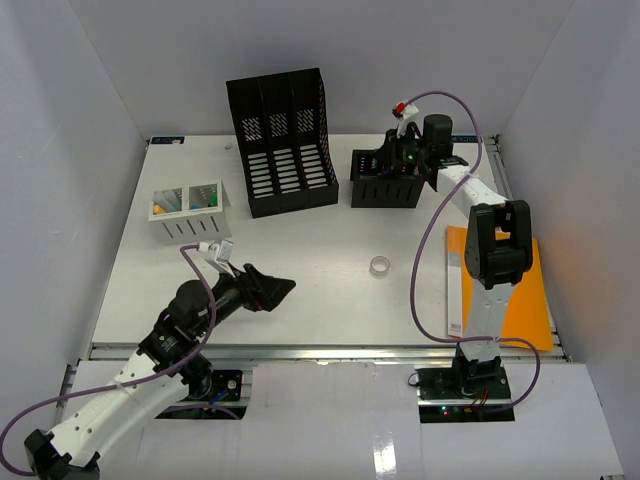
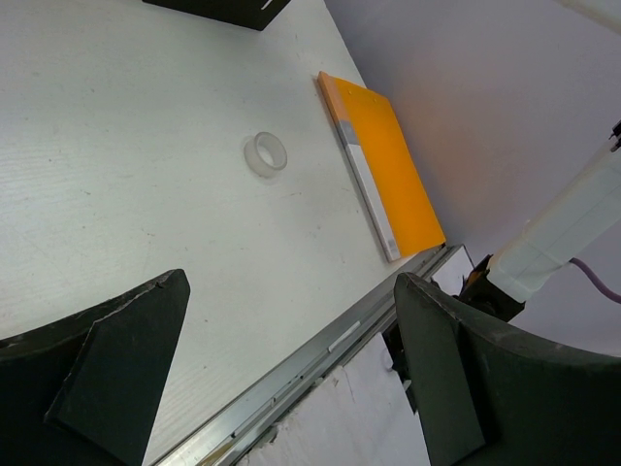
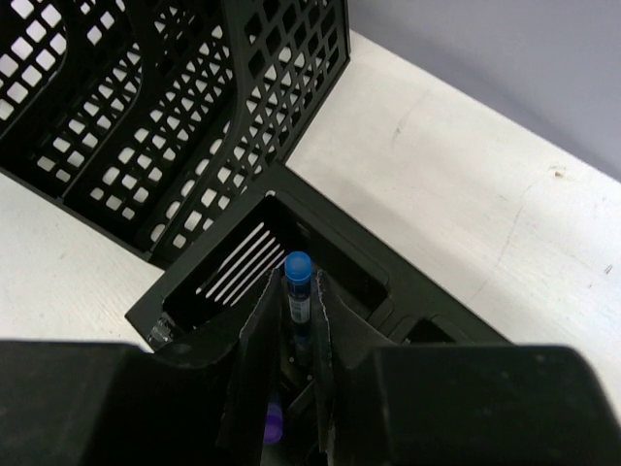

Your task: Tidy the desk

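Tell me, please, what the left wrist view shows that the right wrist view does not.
Only left wrist: the tape roll, the orange folder, the metal front rail, the open left claw. Only right wrist: the black file rack and a blue-capped pen standing in the black pen holder between the right claw's fingers. Both: the white desk, the grey wall, perhaps a corner of the holder.

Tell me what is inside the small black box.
A blue-capped pen stands inside, flanked by the right gripper; something purple lies lower. The gripper hides the box bottom.
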